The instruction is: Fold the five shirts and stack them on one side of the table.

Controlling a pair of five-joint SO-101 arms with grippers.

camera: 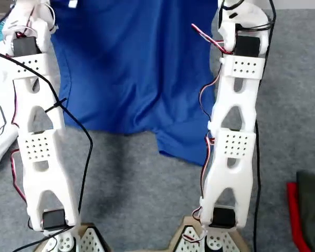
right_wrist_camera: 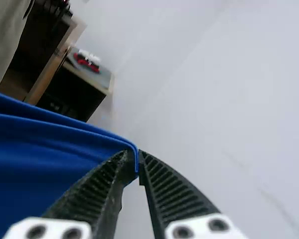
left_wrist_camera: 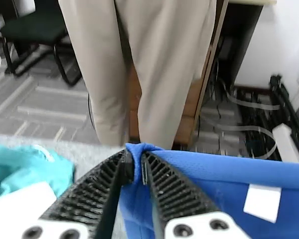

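A blue shirt [camera: 136,68] is spread over the far middle of the grey table, between my two arms, with its near hem toward the arm bases. My left gripper [left_wrist_camera: 135,167] is shut on one far corner of the blue shirt [left_wrist_camera: 214,189], whose white label [left_wrist_camera: 261,201] shows. My right gripper [right_wrist_camera: 134,167] is shut on the opposite far edge of the blue shirt [right_wrist_camera: 40,164]. A teal shirt [left_wrist_camera: 25,167] lies beside a white shirt [camera: 0,94] at the table's left side.
The white arms [camera: 39,136] [camera: 233,136] reach from the near edge toward the far side. A dark and red garment [camera: 307,210] lies at the near right corner. A person in beige trousers [left_wrist_camera: 139,64] stands beyond the far edge.
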